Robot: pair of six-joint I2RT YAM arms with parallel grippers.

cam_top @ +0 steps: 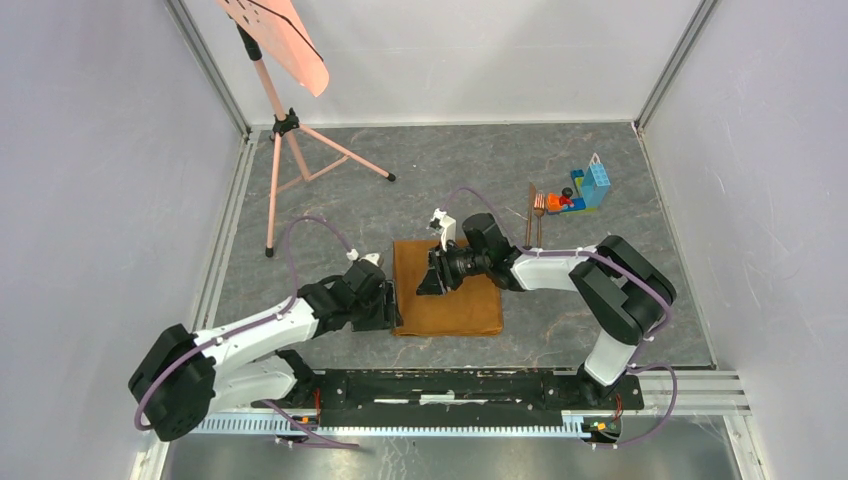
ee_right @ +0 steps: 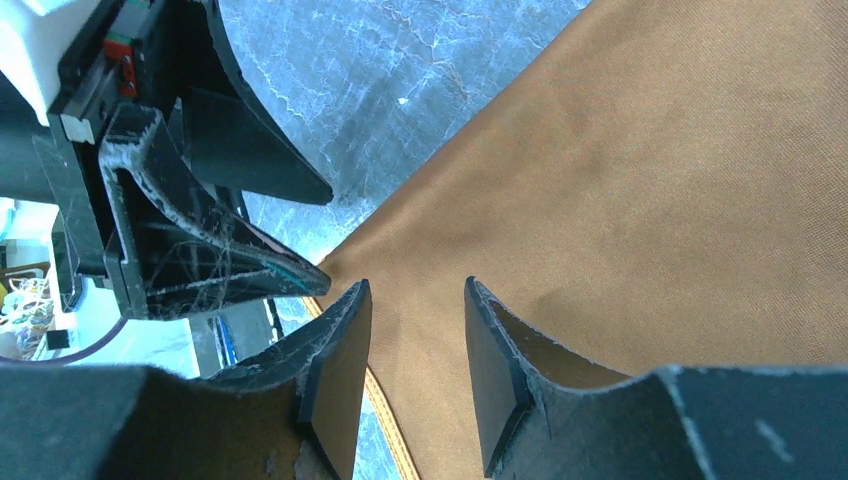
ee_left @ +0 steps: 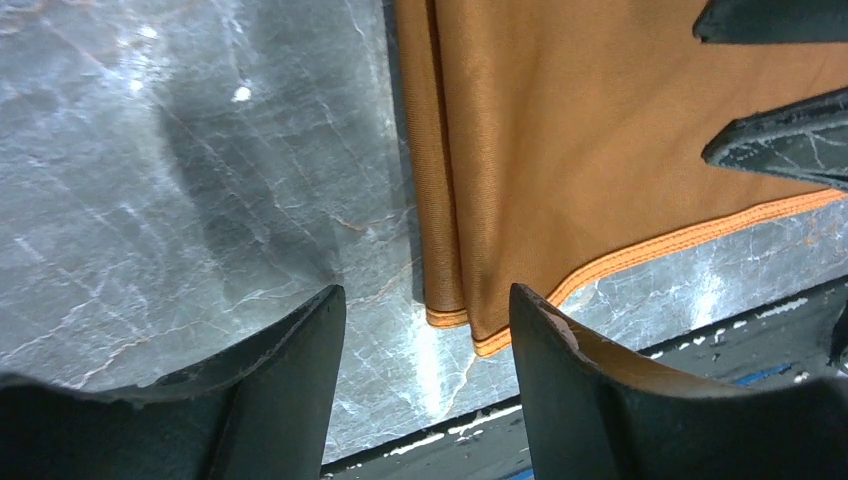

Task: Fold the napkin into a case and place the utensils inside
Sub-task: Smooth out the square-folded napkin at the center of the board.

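Napkin: the shiny orange-brown satin cloth [cam_top: 455, 300] lies flat on the grey marbled tabletop [cam_top: 600, 320], just ahead of the arm bases, folded into a rectangle. The left wrist view shows stacked layers along its left side.
Utensils: the slim dark reddish-brown fork [cam_top: 540, 205] and the thin knife-like stick [cam_top: 530, 222] lie side by side, well apart from the cloth at far right and outside it. They are just beside a pile of coloured toy bricks [cam_top: 585, 190].
Left jaws: wide apart and holding nothing, low at the cloth's near-left corner, with the layered hem below the gap. Judged purpose: to pinch or pin that doubled edge.
Right jaws: moderately parted with nothing gripped, over the cloth's left half and pointing toward the left jaws. Flat cloth shows through the gap. Judged purpose: to work the upper layer while the other side is steadied.
Stage: folding appears to be in hand; whether a pocket exists cannot be told.
Edges: a stitched orange hem runs along the near edge, which lies near the black base rail [cam_top: 450, 385]. The left side is a doubled fold.
Open room: bare tabletop lies left of the cloth and between cloth and utensils. The two sets of jaws are near each other, so clearance there is tight. The salmon-pink sheet on a tripod stand [cam_top: 285, 40] is well apart at far left.
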